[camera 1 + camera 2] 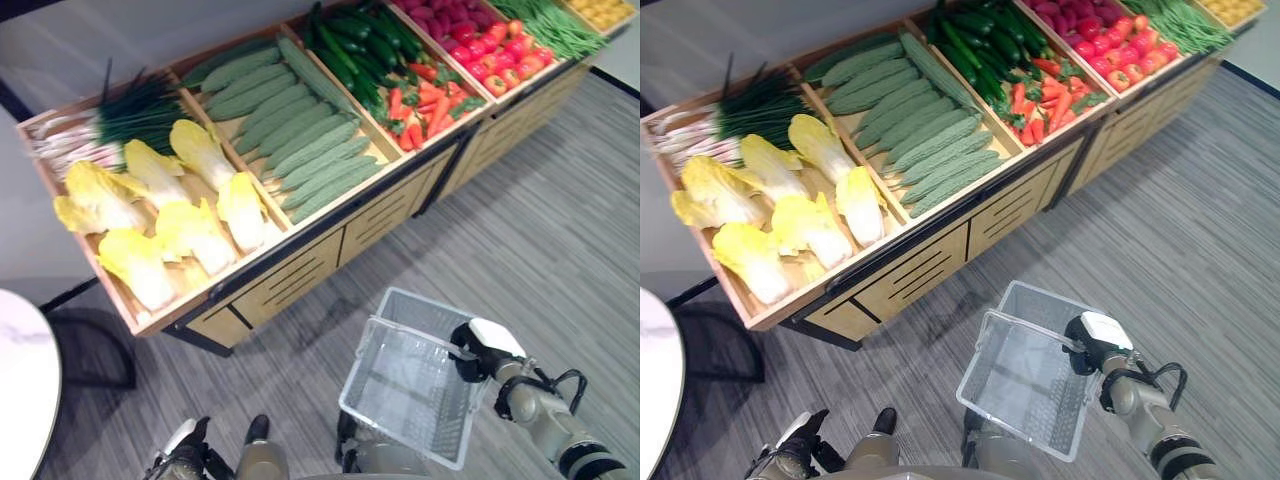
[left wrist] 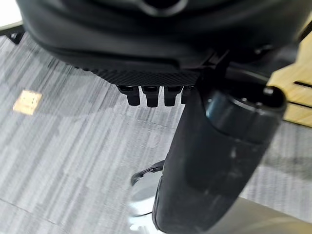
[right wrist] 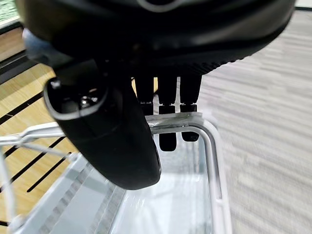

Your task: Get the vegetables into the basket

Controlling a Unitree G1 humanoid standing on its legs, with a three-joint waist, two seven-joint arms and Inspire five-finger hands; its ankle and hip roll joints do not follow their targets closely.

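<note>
The wooden produce stand [image 1: 300, 265] served as landmark. The basket [image 1: 400, 390], light grey plastic and empty, hung in front of the stand, well apart from it, its handle [image 3: 187, 127] hooked by the curled fingers [image 3: 165, 105] of the right hand [image 1: 478, 352]. The left hand [image 1: 795, 448] hung low before the stand's cabbage end, fingers [image 2: 146, 95] open, holding nothing. The vegetables lay in the stand's bins: cabbages [image 1: 160, 215], ridged gourds [image 1: 300, 130], cucumbers [image 1: 360, 45], carrots [image 1: 425, 105]. Judged step: approach, nothing picked. The next move likely required raising the left hand to the nearest cabbage.
</note>
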